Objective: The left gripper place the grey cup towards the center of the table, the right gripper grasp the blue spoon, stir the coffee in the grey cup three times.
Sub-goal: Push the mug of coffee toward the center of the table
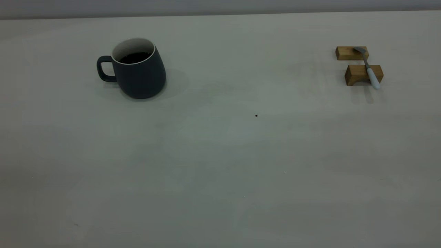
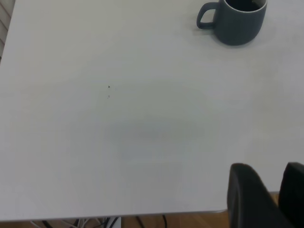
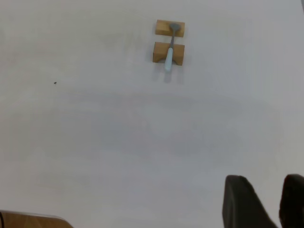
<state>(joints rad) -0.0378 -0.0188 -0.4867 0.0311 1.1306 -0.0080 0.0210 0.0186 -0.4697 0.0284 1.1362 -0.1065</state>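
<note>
Nearest us, our left tool (image 2: pixel 266 197) and right tool (image 3: pixel 263 202) are sitting back at the counter (image 1: pixel 220 165) edge, fingers slightly apart, holding nothing, mostly cut off. Farther off, the grey cup (image 1: pixel 139 70) of coffee (image 1: pixel 135 57) is waiting left, needing grasping first; the blue spoon (image 1: pixel 370 69) is lying across two wooden blocks (image 1: pixel 358 74).

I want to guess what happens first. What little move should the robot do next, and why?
Probably the left end effector should reach across the table toward the grey cup. The cup sits far off to the left side, upright with coffee inside, and nothing holds it. The blue spoon lies across two wooden blocks, so stirring likely waits.
</note>
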